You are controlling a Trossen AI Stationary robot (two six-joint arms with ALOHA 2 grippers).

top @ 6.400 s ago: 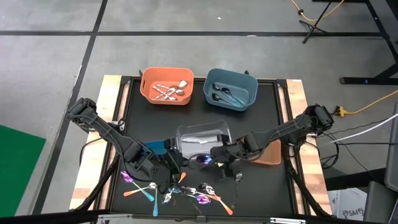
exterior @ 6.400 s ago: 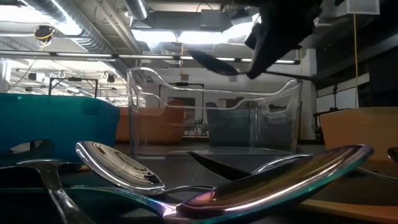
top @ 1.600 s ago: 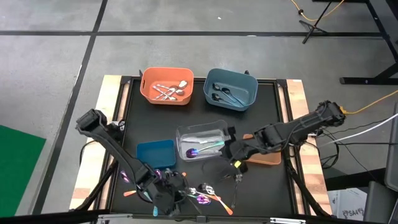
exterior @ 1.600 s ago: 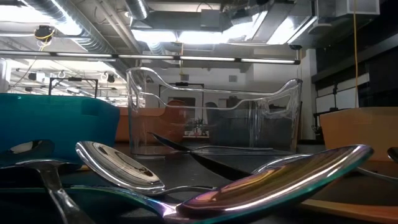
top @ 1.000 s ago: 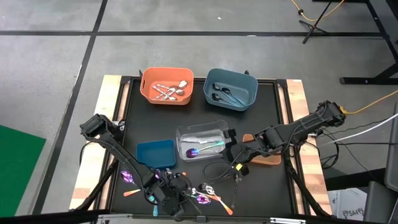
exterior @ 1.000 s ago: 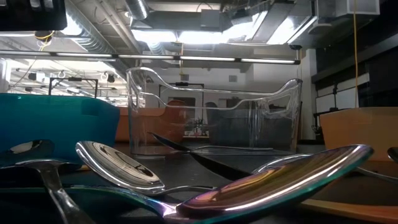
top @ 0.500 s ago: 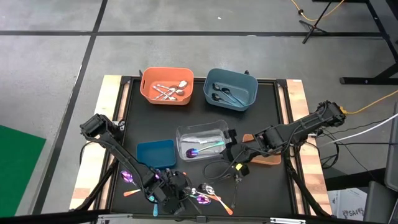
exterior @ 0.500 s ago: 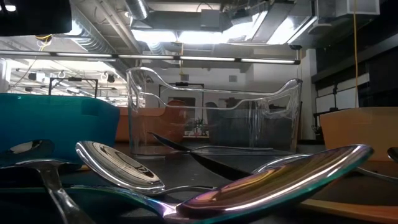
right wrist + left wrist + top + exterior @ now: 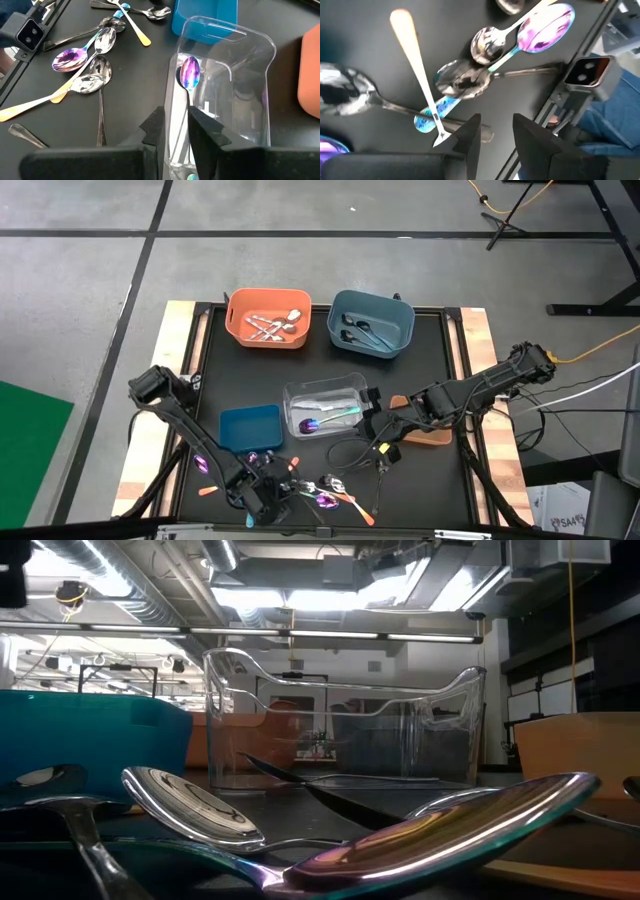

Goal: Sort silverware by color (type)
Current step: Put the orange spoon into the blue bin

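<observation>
Loose silverware (image 9: 325,490) lies in a pile near the table's front edge: an iridescent purple spoon (image 9: 545,27), several silver spoons (image 9: 487,42), three orange-handled pieces (image 9: 415,65) and a teal-handled piece (image 9: 435,112). My left gripper (image 9: 280,494) hangs open just over the pile's left part, fingers (image 9: 470,137) apart with nothing between them. My right gripper (image 9: 368,425) hovers open beside the clear bin (image 9: 325,405), above its right end (image 9: 225,75). An iridescent spoon (image 9: 190,72) lies flat on the bin's floor.
At the back stand an orange bin (image 9: 268,318) with silver spoons and a blue bin (image 9: 370,322) with dark spoons. A teal bin (image 9: 250,425) sits left of the clear bin, a brown bin (image 9: 430,432) under my right arm. A pink spoon (image 9: 200,464) lies at front left.
My left wrist has rolled and tipped a little over the pile, staying in about the same place.
</observation>
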